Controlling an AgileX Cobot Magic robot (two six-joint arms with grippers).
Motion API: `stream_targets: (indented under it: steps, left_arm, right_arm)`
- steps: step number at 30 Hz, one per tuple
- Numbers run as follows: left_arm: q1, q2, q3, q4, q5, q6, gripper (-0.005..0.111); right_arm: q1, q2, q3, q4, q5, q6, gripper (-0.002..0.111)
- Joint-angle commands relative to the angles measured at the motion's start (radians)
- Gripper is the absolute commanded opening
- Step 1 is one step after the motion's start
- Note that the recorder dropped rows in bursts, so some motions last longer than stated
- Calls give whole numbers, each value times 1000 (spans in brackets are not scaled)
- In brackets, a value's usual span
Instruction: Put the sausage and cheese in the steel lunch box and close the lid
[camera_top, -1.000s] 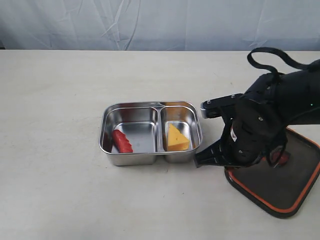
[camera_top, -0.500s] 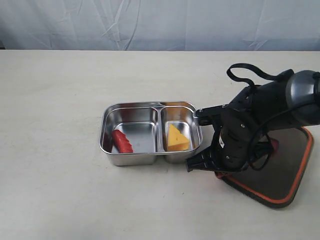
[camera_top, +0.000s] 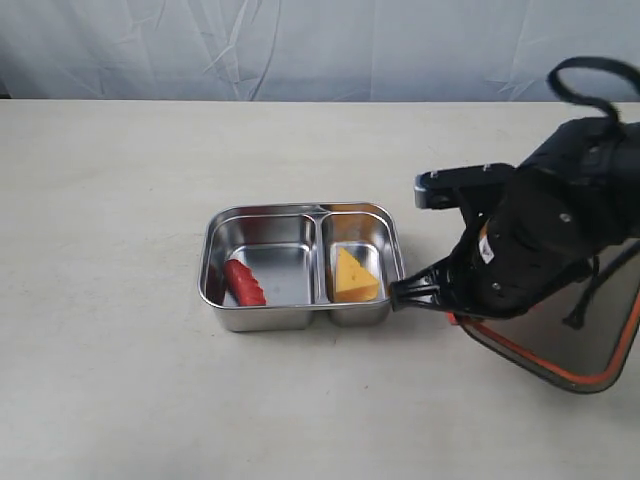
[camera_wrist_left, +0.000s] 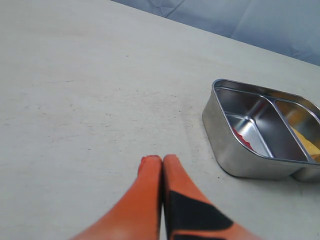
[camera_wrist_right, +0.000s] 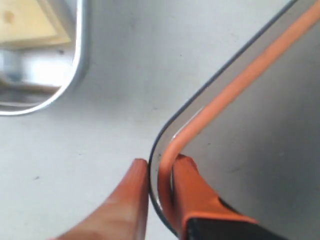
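The steel lunch box sits mid-table, uncovered. In its left compartment lies the red sausage; the yellow cheese rests in the right one. My right gripper is shut on the rim of the dark lid, which hangs tilted off the table just right of the box, orange seal showing. In the right wrist view the lid fills one side and the box corner with cheese shows beyond. My left gripper is shut and empty, low over the table short of the box.
A pale blue cloth backdrop hangs behind the beige table. The right arm's black body and cable loop stand over the table's right side.
The right gripper has lifted the lid off the table and tilted it up, after sliding it left toward the box and back right. Box, sausage and cheese have stayed put.
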Motion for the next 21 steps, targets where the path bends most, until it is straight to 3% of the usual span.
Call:
stream_targets:
  steps: [1, 16, 21]
  left_arm:
    - [0, -4, 1, 5, -7, 2, 0]
    - [0, -4, 1, 5, -7, 2, 0]
    - [0, -4, 1, -60, -183, -12, 0]
  right_arm:
    - [-5, -145, -2, 103, 16, -103, 0]
    - [-5, -542, -2, 466, 62, -422, 0]
    - [-5, -650, 0, 585, 82, -519, 0]
